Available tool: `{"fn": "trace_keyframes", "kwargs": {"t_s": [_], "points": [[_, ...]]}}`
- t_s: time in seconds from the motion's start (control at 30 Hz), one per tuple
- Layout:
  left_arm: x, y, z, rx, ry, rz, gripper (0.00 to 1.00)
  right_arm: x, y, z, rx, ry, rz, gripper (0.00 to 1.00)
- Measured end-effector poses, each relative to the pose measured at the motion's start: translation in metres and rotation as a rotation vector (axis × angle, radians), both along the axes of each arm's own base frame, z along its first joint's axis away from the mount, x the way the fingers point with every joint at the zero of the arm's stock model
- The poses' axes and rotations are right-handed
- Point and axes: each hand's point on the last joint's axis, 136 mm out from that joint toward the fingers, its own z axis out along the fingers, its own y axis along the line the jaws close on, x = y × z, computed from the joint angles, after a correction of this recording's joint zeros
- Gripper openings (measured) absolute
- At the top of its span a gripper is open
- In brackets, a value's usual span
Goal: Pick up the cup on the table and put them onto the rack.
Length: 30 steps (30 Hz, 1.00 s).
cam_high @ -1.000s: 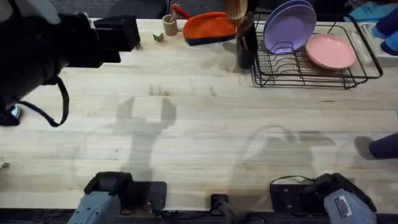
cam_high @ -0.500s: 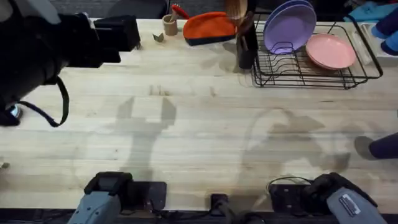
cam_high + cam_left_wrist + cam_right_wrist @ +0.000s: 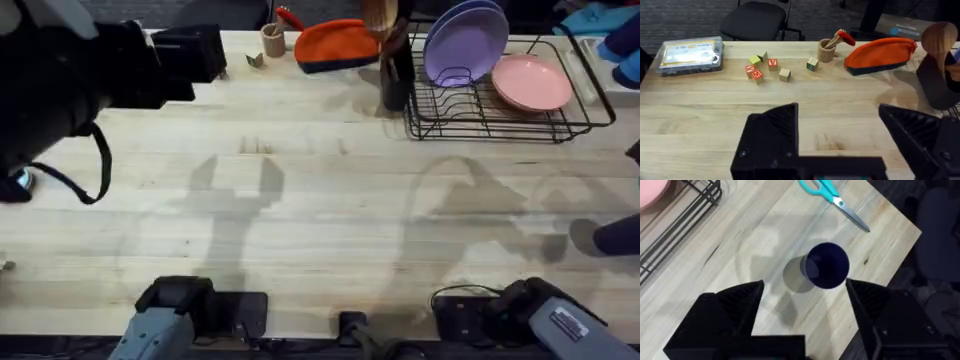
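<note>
The dark blue cup [image 3: 826, 265] stands upright on the table [image 3: 320, 200], close to the table's right edge [image 3: 615, 237]. My right gripper [image 3: 805, 285] hovers above it, open, with the cup's mouth just ahead of the two black fingers and nothing between them. The black wire rack [image 3: 510, 110] stands at the back right and holds a lavender plate [image 3: 465, 40] and a pink plate [image 3: 530, 82]. My left gripper [image 3: 837, 112] is open and empty, raised over the far left of the table [image 3: 190, 55].
Teal scissors [image 3: 832, 197] lie beyond the cup near the table corner. A black utensil holder [image 3: 395, 85] with a wooden spoon stands left of the rack. An orange pouch [image 3: 335, 45], a small wooden cup [image 3: 272, 40], letter blocks [image 3: 762, 70] and a plastic box [image 3: 690, 52] line the back edge.
The right arm's shadow on the table has slid to the right, and a dark part of that arm now shows at the right edge. The cup and left arm have not moved.
</note>
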Motion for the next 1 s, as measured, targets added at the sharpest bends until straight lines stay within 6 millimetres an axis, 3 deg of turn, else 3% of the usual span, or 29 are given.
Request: {"fn": "trace_keyframes", "kwargs": {"t_s": [0.3, 0.63, 0.83, 0.87, 1.0], "points": [[0.000, 0.000, 0.000, 0.000, 0.000, 0.000, 0.993, -0.001, -0.001, -0.001, 0.002, 0.002, -0.003, 0.994], [0.000, 0.000, 0.000, 0.000, 0.000, 0.000, 0.993, -0.010, -0.014, -0.012, 0.046, -0.010, -0.128, 0.994], [0.000, 0.000, 0.000, -0.001, 0.000, 0.000, 0.993, 0.006, -0.013, -0.028, 0.120, -0.018, -0.106, 0.994], [0.000, 0.000, 0.000, -0.004, 0.000, 0.002, 0.993, 0.012, -0.017, -0.049, 0.175, 0.039, -0.109, 0.994], [0.000, 0.000, 0.000, -0.004, 0.000, 0.002, 0.993, 0.015, -0.021, -0.055, 0.182, 0.052, -0.112, 0.994]]}}
